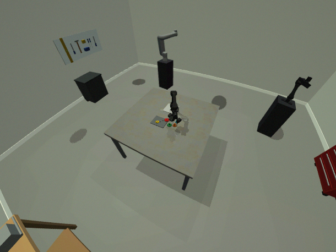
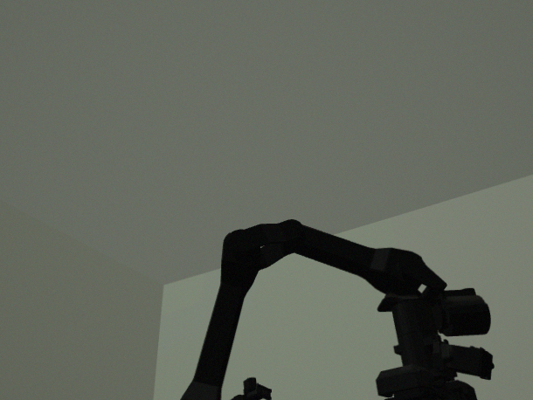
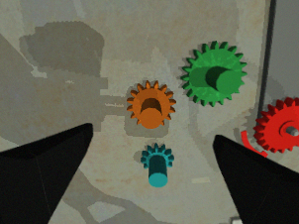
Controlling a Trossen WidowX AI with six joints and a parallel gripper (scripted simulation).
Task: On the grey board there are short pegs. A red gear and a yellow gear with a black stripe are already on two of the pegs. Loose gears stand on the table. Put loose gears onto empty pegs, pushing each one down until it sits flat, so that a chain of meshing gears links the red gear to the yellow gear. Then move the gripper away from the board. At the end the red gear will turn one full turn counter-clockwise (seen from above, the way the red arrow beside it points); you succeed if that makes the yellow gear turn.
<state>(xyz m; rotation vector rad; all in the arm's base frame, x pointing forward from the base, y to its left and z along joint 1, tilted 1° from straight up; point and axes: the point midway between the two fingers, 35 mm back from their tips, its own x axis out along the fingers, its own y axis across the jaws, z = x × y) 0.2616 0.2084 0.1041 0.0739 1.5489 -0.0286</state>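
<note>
Three loose gears: green gear (image 1: 169,125) (image 3: 214,73), orange gear (image 1: 174,125) (image 3: 151,103) and teal gear (image 3: 157,162), standing on the desk (image 1: 154,146) (image 3: 198,208), centre to upper right of the wrist view
My end effector (image 1: 175,120) (image 3: 153,135): wide open, holding nothing
Red gear (image 1: 166,120) (image 3: 279,128): right edge of the wrist view

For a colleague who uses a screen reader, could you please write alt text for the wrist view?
An open gripper points down at loose teal, orange and green gears on a table. The red gear shows at the right edge.

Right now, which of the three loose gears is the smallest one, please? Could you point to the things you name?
The teal gear (image 3: 157,161): its toothed ring is clearly narrower than those of the orange gear (image 3: 150,104) and green gear (image 3: 214,73).
</note>
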